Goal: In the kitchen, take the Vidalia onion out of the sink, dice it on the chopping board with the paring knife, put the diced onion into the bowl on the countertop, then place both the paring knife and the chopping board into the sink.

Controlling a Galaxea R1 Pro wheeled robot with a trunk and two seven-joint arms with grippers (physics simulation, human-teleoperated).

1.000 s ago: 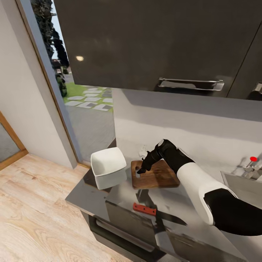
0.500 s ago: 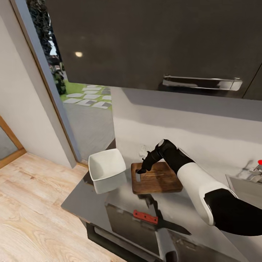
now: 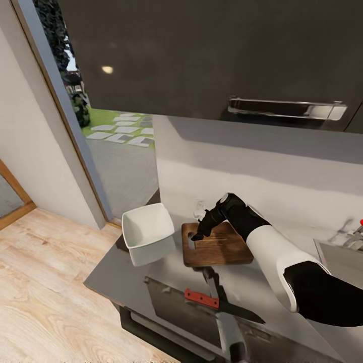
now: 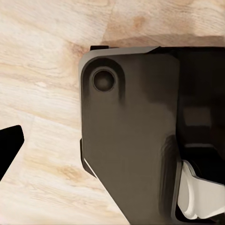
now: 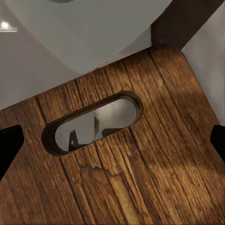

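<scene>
Right pincer (image 3: 197,235) spread wide over chopping board (image 3: 222,249) slot end, bowl (image 3: 147,232) at 9 o'clock, paring knife (image 3: 222,306) at 6 o'clock on bench (image 3: 118,277).

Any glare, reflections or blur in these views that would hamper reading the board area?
Head view: sharp; the glossy countertop mirrors the cabinet, and a light spot glares on the upper cabinet; the right gripper casts a shadow on the chopping board. Right wrist view: crisp wood grain, with a reflection through the handle hole. Left wrist view: soft and brightly lit over the wooden floor.
</scene>
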